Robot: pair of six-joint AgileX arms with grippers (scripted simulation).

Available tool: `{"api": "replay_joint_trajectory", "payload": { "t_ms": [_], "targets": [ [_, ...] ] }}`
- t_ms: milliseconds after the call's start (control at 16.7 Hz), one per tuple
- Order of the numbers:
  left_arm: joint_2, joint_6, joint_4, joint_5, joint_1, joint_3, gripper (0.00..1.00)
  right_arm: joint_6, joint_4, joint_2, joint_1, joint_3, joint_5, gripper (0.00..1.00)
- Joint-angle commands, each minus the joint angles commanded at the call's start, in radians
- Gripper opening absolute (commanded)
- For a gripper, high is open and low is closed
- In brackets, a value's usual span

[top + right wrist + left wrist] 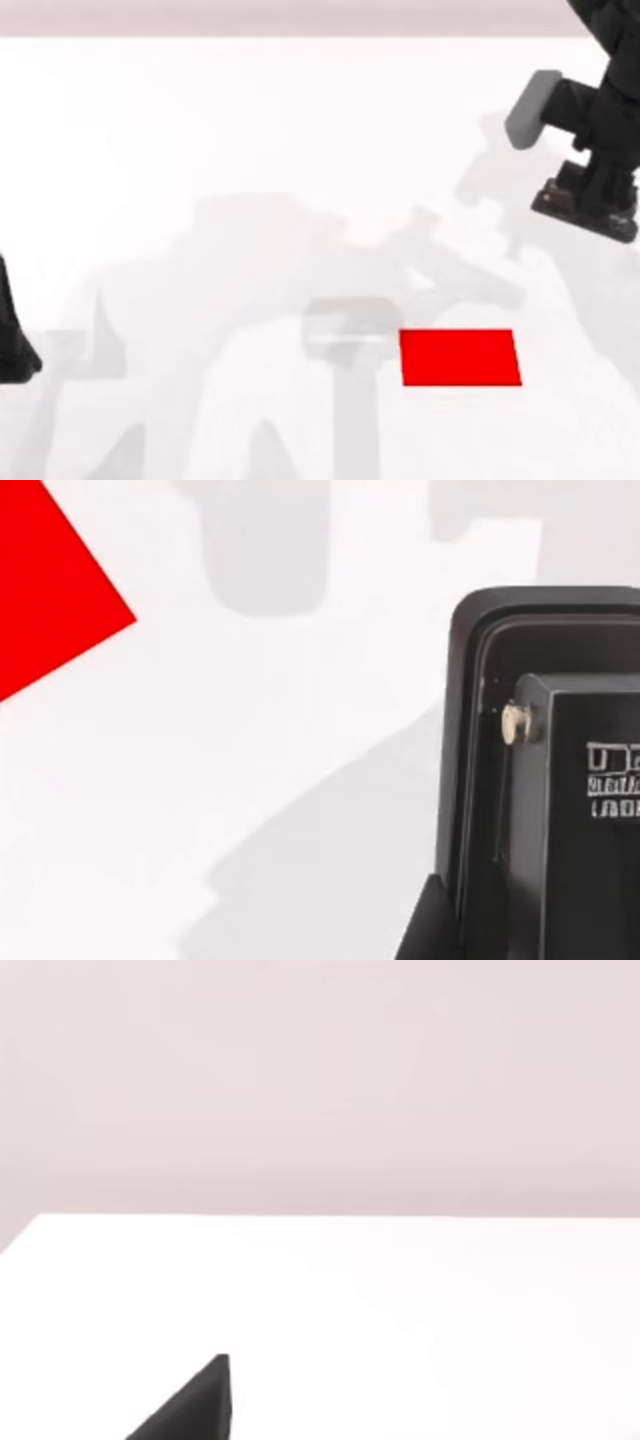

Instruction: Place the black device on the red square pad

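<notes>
My right end effector (pixel 590 205) is clamped on the black device (pixel 585 212) and holds it lifted above the surface (pixel 250 150). I judge the device rigid, light and smooth-cased; a grip across its narrow sides suits. The red square pad (pixel 460 357) lies bare, below and well apart. My left end effector (pixel 15 340) is parked farthest off; its fingers I cannot tell.

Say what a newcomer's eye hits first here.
The red pad, bare, right of centre near the table's front edge. Next the right arm at the top view's upper right, its gripper holding the black device above the table, apart from the pad. The left arm sits parked at the left edge.
</notes>
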Motion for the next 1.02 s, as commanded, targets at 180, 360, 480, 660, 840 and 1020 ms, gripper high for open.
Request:
{"api": "replay_joint_trajectory", "payload": {
  "t_ms": [180, 360, 480, 660, 840, 1020],
  "targets": [
    [0.000, 0.000, 0.000, 0.000, 0.000, 0.000, 1.00, 0.000, -0.001, 0.000, 0.000, 0.001, 0.000, 0.00],
    [0.000, 0.000, 0.000, 0.000, 0.000, 0.000, 1.00, -0.006, 0.007, -0.006, 0.011, -0.013, -0.001, 0.00],
    [0.000, 0.000, 0.000, 0.000, 0.000, 0.000, 1.00, -0.029, 0.027, -0.037, 0.058, -0.051, -0.005, 0.00],
    [0.000, 0.000, 0.000, 0.000, 0.000, 0.000, 1.00, -0.078, 0.070, -0.106, 0.164, -0.141, -0.014, 0.00],
    [0.000, 0.000, 0.000, 0.000, 0.000, 0.000, 1.00, -0.136, 0.114, -0.179, 0.285, -0.241, -0.023, 0.00],
    [0.000, 0.000, 0.000, 0.000, 0.000, 0.000, 1.00, -0.170, 0.142, -0.223, 0.356, -0.301, -0.028, 0.00]
  ]
}}
